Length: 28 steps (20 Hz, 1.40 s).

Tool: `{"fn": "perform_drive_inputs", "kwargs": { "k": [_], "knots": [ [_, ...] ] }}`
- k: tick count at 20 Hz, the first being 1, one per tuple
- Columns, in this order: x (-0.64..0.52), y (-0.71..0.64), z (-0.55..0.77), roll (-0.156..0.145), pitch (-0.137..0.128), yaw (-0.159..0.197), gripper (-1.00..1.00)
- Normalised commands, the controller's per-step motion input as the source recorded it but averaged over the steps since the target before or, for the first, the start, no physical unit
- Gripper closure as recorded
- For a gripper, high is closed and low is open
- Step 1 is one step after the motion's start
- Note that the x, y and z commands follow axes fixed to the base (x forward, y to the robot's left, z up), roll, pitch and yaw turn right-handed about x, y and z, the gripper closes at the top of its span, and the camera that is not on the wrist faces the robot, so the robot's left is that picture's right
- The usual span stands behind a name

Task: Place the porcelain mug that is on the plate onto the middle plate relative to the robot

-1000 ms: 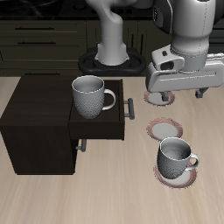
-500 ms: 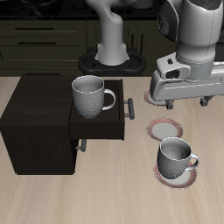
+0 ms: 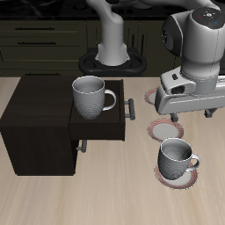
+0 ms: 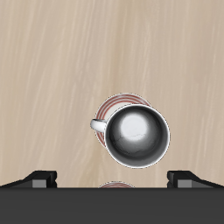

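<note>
On the table (image 3: 105,189), a dark cabinet (image 3: 39,123) carries a second, larger-looking mug (image 3: 90,97) in its open drawer, well apart from the work. Beside the cabinet lies the middle plate (image 3: 166,132), bare and partly under the arm, with another plate behind it mostly hidden. Nearer the front edge the porcelain mug (image 3: 177,159) stands upright on its own plate (image 3: 167,179), handle pointing away from the cabinet. The claw (image 3: 184,109) hangs above the plates, empty, its fingers spread wide in the wrist view (image 4: 112,178). The mug looks stiff, glazed, likely slippery and breakable; gripping the rim wall opposite the handle seems safest. Open table surrounds it, so lifting straight up should clear everything
</note>
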Motion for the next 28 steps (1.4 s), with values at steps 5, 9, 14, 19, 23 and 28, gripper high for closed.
{"fn": "perform_drive_inputs", "kwargs": {
  "k": [5, 9, 14, 19, 23, 28],
  "knots": [
    [0.02, 0.05, -0.33, 0.010, -0.019, 0.013, -1.00],
    [0.13, -0.05, -0.40, -0.017, -0.023, -0.006, -1.00],
    [0.00, 0.07, -0.34, 0.006, 0.006, -0.009, -1.00],
    [-0.13, 0.12, -0.44, 0.003, 0.000, -0.001, -1.00],
    [-0.01, -0.03, -0.37, 0.008, 0.018, -0.003, -1.00],
    [-0.10, 0.04, -0.46, 0.013, 0.033, 0.022, -1.00]
  ]
}}
